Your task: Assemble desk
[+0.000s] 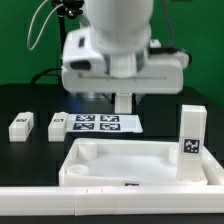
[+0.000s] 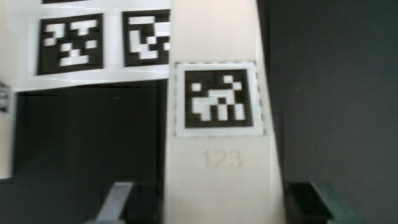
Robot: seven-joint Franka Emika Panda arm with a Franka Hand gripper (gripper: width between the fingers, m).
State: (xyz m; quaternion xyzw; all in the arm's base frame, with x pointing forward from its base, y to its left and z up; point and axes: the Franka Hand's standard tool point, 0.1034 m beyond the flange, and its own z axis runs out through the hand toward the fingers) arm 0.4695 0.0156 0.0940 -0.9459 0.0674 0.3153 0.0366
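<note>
- Under the arm, above the far edge of the marker board (image 1: 97, 123), the tool (image 1: 122, 93) is part-way closed and pinching a held leg (image 1: 122, 101) that lies nearly level, one end towards the exterior camera.
- Wrist view now: the held leg (image 2: 217, 165) runs between the two fingers (image 2: 119, 203), its square tag facing the camera, with marker board (image 2: 80, 40) tags showing past its edge.
- The held leg is clear of the worktop.
- The tabletop (image 1: 125, 160) lies nearer the camera than the board, hollow side up, close against the white border rail (image 1: 60, 205).
- An upright leg (image 1: 191, 135) stands at the tabletop's corner on the exterior view's right, tag forward, well apart from the tool.
- On the exterior view's left, a loose leg (image 1: 20, 126) and a second loose leg (image 1: 56, 126) lie side by side beside the board.
- Bare black worktop shows behind the loose legs and between board and tabletop.
</note>
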